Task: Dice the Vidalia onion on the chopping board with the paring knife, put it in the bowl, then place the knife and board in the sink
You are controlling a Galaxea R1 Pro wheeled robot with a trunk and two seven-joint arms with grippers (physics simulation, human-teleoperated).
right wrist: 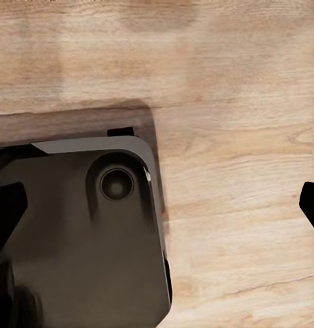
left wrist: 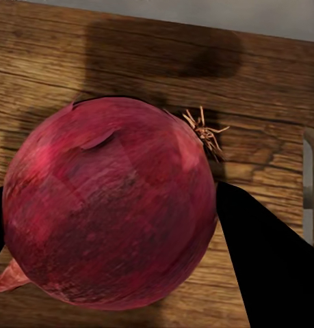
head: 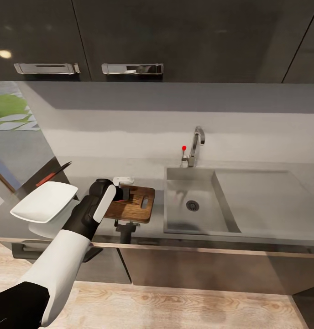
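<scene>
The Vidalia onion (left wrist: 109, 205), a dark red round bulb with dry roots, sits between the two dark fingers of my left gripper (left wrist: 110, 213), which is shut on it just over the chopping board (left wrist: 157, 75). In the head view the left gripper (head: 122, 193) is above the brown chopping board (head: 138, 208), and the wrist hides the onion. The white bowl (head: 44, 202) stands left of the board. Behind it lies the paring knife (head: 53, 174) with its red handle. The sink (head: 175, 201) is right of the board. My right gripper (right wrist: 160, 205) hangs open over the wooden floor.
The chrome tap (head: 196, 145) with its red-tipped lever stands behind the basin, and the flat drainboard (head: 262, 201) stretches to the right. A small white object (head: 123, 179) lies behind the board. Dark wall cabinets (head: 129, 36) hang overhead. The robot's dark base (right wrist: 81, 232) is below the right gripper.
</scene>
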